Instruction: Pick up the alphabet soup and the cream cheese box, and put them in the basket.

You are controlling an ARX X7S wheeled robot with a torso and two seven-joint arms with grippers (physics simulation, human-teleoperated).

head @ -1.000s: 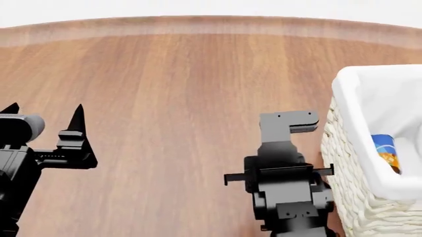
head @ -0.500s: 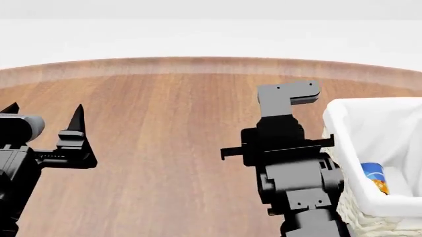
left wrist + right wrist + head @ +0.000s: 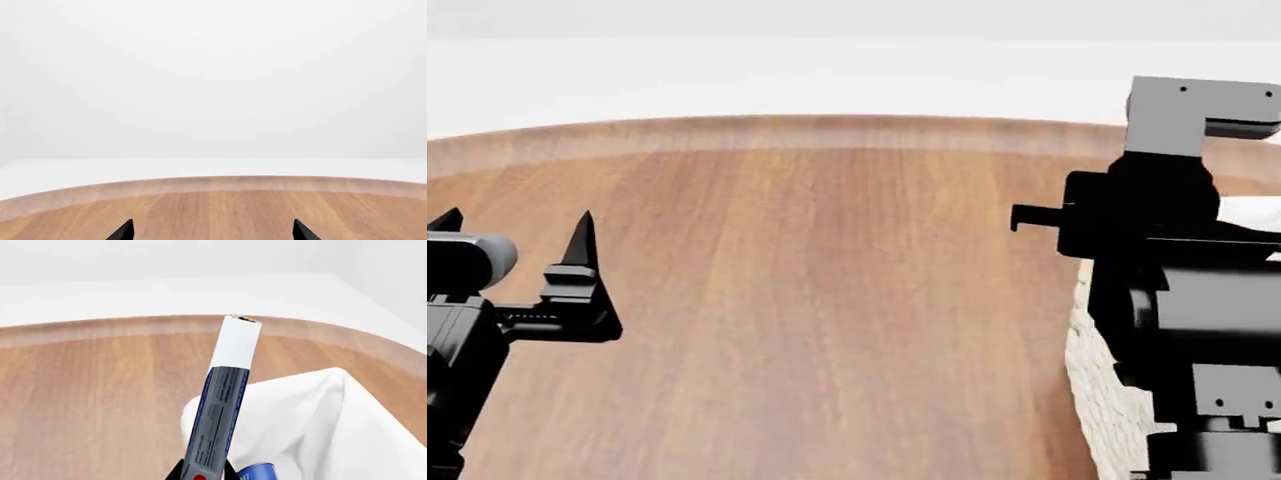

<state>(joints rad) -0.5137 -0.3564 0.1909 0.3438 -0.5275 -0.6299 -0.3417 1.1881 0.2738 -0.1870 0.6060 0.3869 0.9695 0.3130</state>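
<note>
The right gripper (image 3: 203, 474) is clamping the box (image 3: 223, 400) by one end, holding it up over the basket (image 3: 313, 410), where the soup (image 3: 257, 474) is already lying on the liner. The left gripper (image 3: 514, 225) is hanging open and empty at the near left. If the box is let go while this much of it is reaching beyond the rim, it could tip out onto the table (image 3: 801, 300). The table is bare wood with a curved far edge, in a plain white room.
</note>
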